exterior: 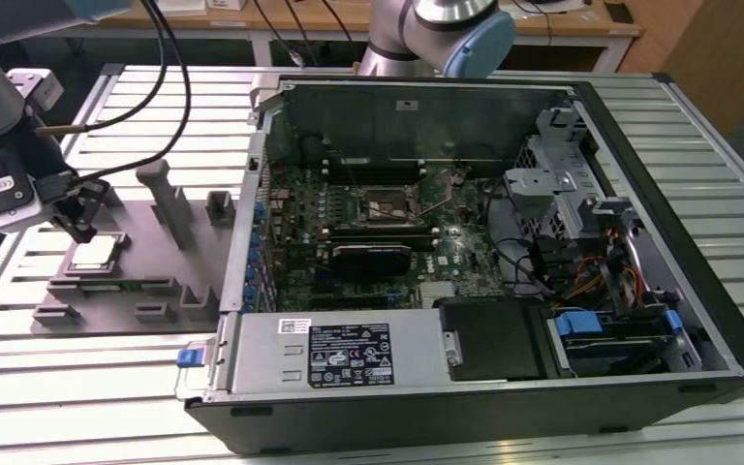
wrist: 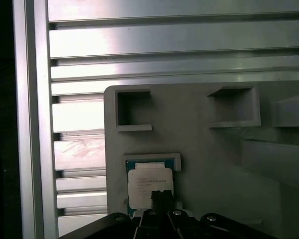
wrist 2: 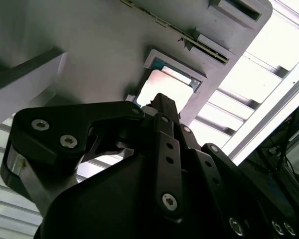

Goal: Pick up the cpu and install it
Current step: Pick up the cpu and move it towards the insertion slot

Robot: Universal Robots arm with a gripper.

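Observation:
The cpu (exterior: pixel 94 254), a flat square chip with a silvery lid, lies in a recess of the grey plastic tray (exterior: pixel 152 276) at the exterior view's left. Both wrist views show it in its pocket: cpu (wrist 2: pixel 167 89), cpu (wrist: pixel 149 181), tray (wrist: pixel 214 164). My gripper (exterior: pixel 81 231) hangs just above the chip. Its black fingers (wrist: pixel 159 198) are pressed together, shut, with nothing between them. The black-framed socket (exterior: pixel 386 205) sits on the motherboard inside the open computer case (exterior: pixel 682 291).
The tray has upright posts (exterior: pixel 163 199) and several other pockets beside the chip. The case's metal wall (exterior: pixel 259 184) stands between tray and motherboard. Cables (exterior: pixel 152 107) trail from my wrist. A slatted aluminium table (exterior: pixel 75 387) lies underneath.

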